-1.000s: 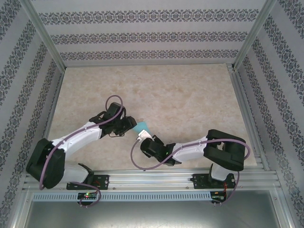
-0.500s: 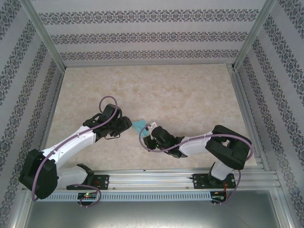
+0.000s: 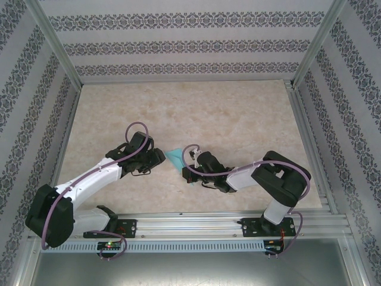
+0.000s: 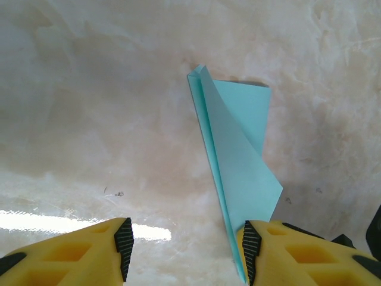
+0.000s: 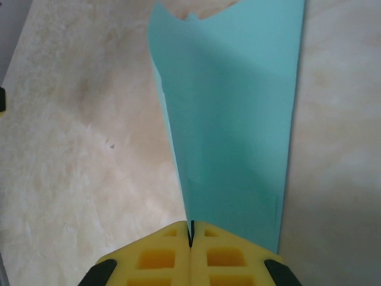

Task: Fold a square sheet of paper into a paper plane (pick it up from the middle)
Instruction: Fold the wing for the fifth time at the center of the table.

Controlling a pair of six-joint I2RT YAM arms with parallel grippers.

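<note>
right gripper (image 5: 190,238): clenched. Yellow fingers (image 5: 155,259) are pressed flat together with no gap. The paper plane (image 5: 238,119) is pinched in the seam: its crease runs straight into the line where the two fingers meet, and the turquoise paper fans out from there, away from the camera. One flap spreads wide on the right of the right wrist view, straight-edged, over the marbled table (image 5: 77,149).

left gripper (image 4: 184,257): released, jaws roughly half apart with bare table between them, nothing clamped. In the left wrist view the plane's long folded edge comes down just beside the black pad (image 4: 251,250) of the right-hand finger. Can't tell if it touches. The other finger is well apart from the paper.

Plane shape, left wrist view: slim, pointed tip at the near end, one wing flared out to the right and throwing a shadow on the table. Can't tell if it rests on the surface or is lifted off it.

Top view: the plane sits between the two grippers, near mid-table, slightly toward the near edge. The left arm comes in from the left and the right arm from the right, tips close with the paper between them.
</note>
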